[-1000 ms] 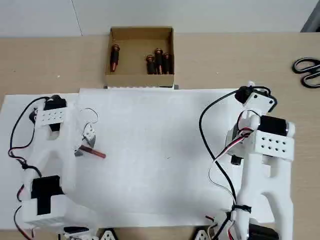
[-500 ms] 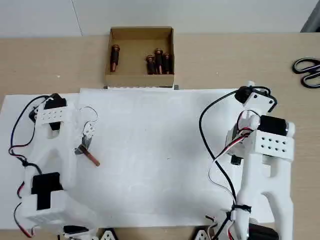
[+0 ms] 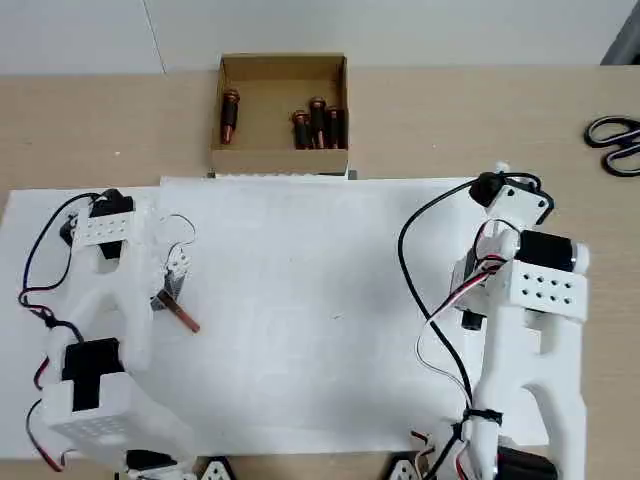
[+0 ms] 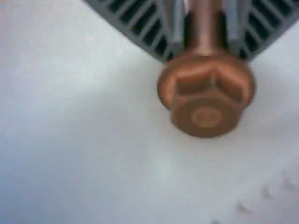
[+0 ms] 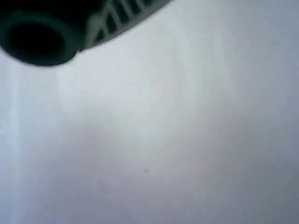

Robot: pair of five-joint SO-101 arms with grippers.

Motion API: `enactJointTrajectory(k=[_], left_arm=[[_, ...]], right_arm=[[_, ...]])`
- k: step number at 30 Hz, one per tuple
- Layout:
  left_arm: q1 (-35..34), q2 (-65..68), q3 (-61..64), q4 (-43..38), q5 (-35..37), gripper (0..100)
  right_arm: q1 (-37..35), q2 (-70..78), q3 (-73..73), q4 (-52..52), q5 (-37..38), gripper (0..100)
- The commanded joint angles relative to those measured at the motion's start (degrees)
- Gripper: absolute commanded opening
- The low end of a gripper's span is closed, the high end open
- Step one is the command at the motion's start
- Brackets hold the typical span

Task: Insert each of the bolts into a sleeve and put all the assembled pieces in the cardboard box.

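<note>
Left tool (image 3: 172,298): jaws closed on a copper bolt (image 3: 183,317), held just above the white sheet (image 3: 320,400) at its left side. In the left wrist view the tool (image 4: 205,28) has a ribbed jaw on either side of the shank, and the hex head of the bolt (image 4: 205,100) stands clear of them. From overhead, the bolt's long axis runs on a slant, away from the tool toward the right and the near edge of the desk (image 3: 450,120). Right tool (image 3: 470,305): tucked under its own arm at the right side of the sheet. Its wrist view shows a black sleeve (image 5: 35,39) hard against a ribbed jaw, open bore toward the camera, so I judge it clamped. Bolt and sleeve are well apart, with bare sheet between them. The sleeve lies to the right of the bolt, so mating calls for the arms to close across the middle and for shank and bore to be brought into line. The box (image 3: 225,150) sits at the far edge, nearer the left arm, with four assembled pieces (image 3: 317,126) inside.
</note>
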Motion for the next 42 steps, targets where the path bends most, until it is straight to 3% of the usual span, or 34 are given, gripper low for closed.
enactJointTrajectory(k=[1, 10, 18, 24, 27, 35, 42], left_arm=[[-0.18, 5.1, -0.57, -0.88, -0.09, 1], [1.41, -5.63, -18.24, 14.07, -2.11, 1], [7.74, -19.52, -23.87, 14.86, -4.75, 1], [9.67, -27.78, -26.24, 17.05, -5.1, 1], [11.52, -32.18, -28.18, 19.08, -8.7, 1], [13.89, -48.79, -31.43, 19.6, -17.23, 1], [6.59, -56.62, -26.59, 18.64, -22.95, 1]], right_arm=[[0.57, -1.54, -0.26, -0.75, -0.35, 0.4], [0.13, -1.98, -1.05, -0.48, -0.35, 0.4], [-0.13, -1.98, -15.56, 5.67, -0.35, 0.3], [-6.64, -1.98, -27.34, 13.05, -0.35, 0.3], [-10.68, -2.68, -30.33, 14.9, -0.44, 0.3], [-19.65, -22.9, -25.23, 14.73, 0.97, 0.3], [-20.88, -38.02, -5.63, 7.87, 1.67, 0.3]])
